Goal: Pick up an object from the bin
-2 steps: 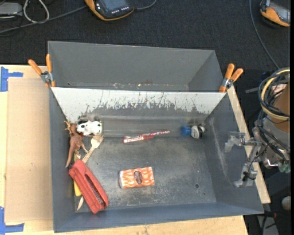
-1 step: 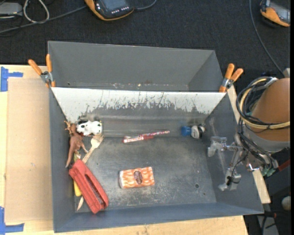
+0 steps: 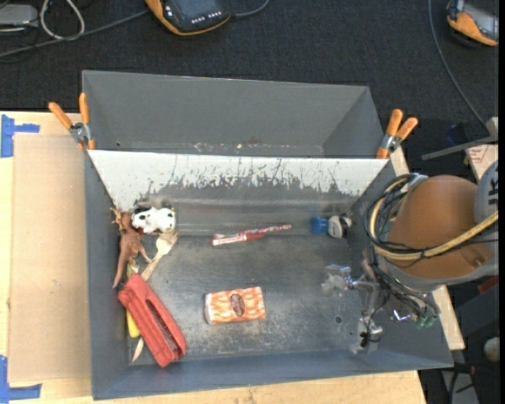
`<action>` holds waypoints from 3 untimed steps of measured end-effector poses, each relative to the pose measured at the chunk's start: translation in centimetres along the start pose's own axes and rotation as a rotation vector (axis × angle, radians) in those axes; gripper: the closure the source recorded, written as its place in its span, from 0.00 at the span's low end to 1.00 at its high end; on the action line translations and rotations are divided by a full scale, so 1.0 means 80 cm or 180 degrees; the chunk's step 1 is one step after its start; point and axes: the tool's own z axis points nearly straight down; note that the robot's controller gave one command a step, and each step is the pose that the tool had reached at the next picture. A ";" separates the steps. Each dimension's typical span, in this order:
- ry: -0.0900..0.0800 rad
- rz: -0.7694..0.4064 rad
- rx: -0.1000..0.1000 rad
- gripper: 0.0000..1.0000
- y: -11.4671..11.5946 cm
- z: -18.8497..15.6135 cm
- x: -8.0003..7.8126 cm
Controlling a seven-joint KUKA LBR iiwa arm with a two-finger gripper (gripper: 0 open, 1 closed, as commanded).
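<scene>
Lying left of pincer (image 3: 352, 310): orange pkt (image 3: 234, 305)

The arm (image 3: 433, 225) reaches in from the right, its fingers (image 3: 366, 337) spread apart.

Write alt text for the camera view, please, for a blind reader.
The gripper hangs at the right of the grey bin, over bare floor. An orange packet lies mid-bin; a red brush and a toy cow lie left.
</scene>
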 end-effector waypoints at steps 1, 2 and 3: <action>-0.0025 -0.0215 0.0013 0.00 0.029 0.030 -0.020; -0.0007 0.0086 0.0001 0.00 0.043 0.045 -0.023; -0.0007 -0.0194 -0.0001 0.00 0.105 0.036 -0.040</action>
